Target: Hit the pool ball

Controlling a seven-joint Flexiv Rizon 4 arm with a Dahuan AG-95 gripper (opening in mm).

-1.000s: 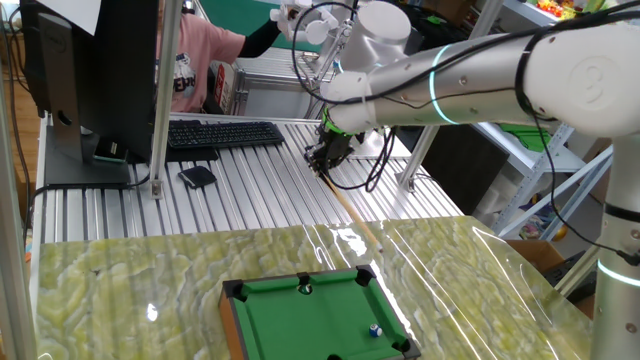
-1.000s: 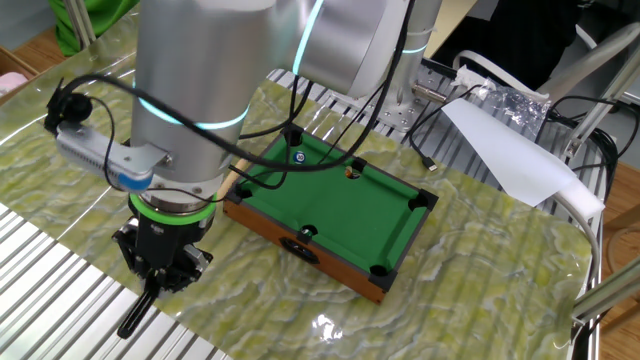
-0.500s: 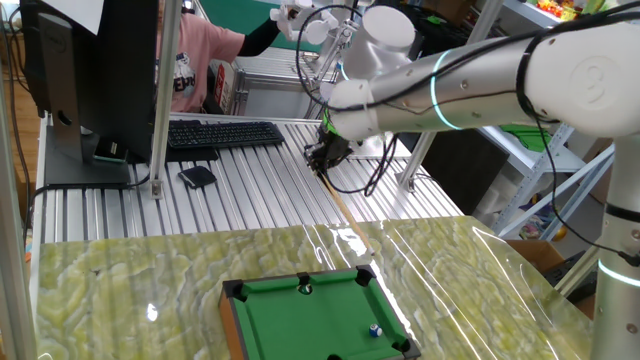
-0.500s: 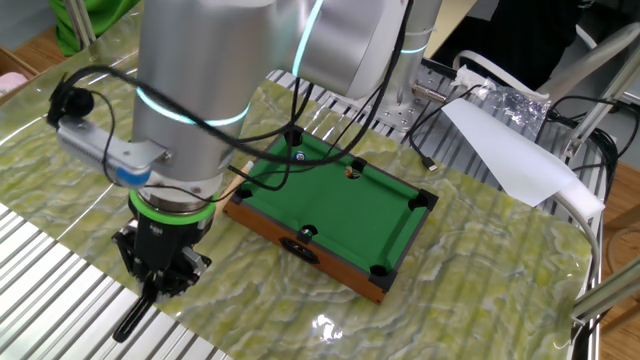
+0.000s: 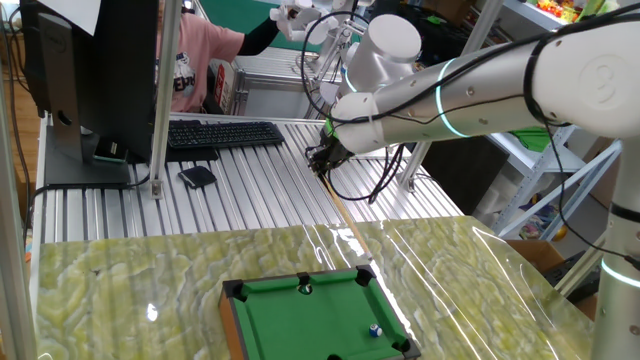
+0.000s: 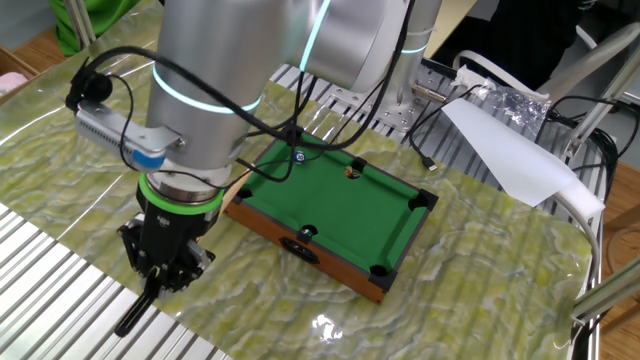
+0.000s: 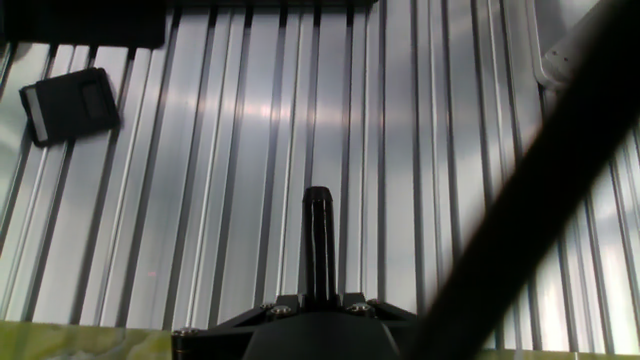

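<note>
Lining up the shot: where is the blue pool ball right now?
The pool ball lies on the green felt of the mini pool table, near its right-hand rail in one fixed view, well apart from the dark ball by the far pocket.

No text, label or number is legible — print too small.

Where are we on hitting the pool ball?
Done: gripper is shut on the cue stick. In hand: the stick slopes down toward the mini pool table, its tip hidden. Left: the strike; the pool ball sits on the felt.
</note>
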